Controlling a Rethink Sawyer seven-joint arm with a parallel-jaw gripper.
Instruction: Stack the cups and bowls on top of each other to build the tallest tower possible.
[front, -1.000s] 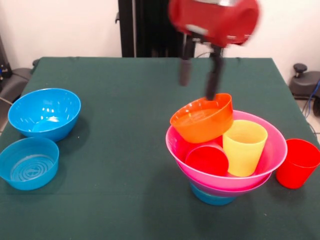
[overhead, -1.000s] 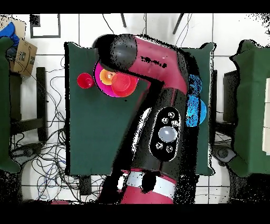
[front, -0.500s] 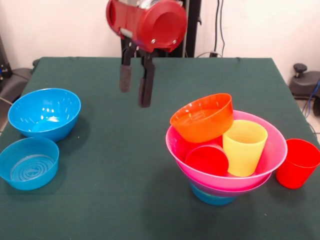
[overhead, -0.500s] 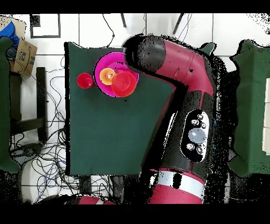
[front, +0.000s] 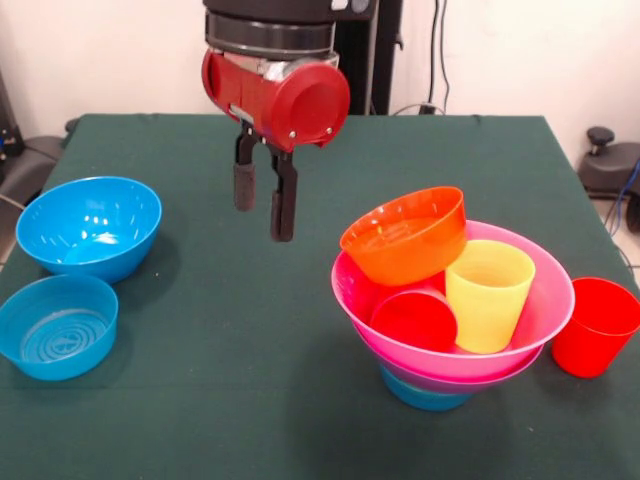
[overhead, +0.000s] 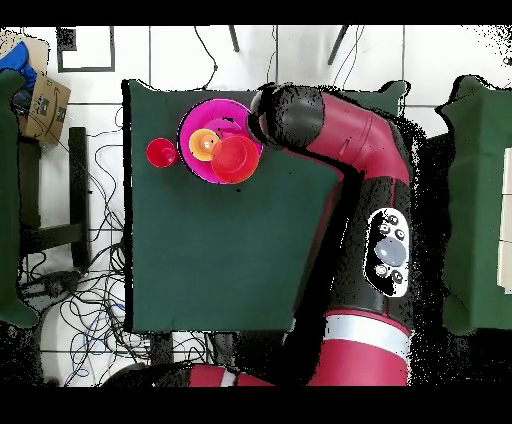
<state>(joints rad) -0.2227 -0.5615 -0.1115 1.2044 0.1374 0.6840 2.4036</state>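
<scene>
The tower stands at the right in the front view. A small blue bowl is its base, with a purple rim and the wide pink bowl above it. Inside the pink bowl are a yellow cup standing upright, a red cup and a tilted orange bowl resting on the rim. Another red cup stands on the table beside the tower. My gripper hangs open and empty above the table, left of the tower. From overhead, the pink bowl and the lone red cup show, while the arm hides the gripper.
Two blue bowls sit at the left of the green table: a deep one behind and a shallow ribbed one in front. Cables and a cardboard box lie on the floor around the table.
The gripper has swung from just above the orange bowl to the left, away from the tower, and come slightly lower. The orange bowl stays tilted on the pink bowl.
</scene>
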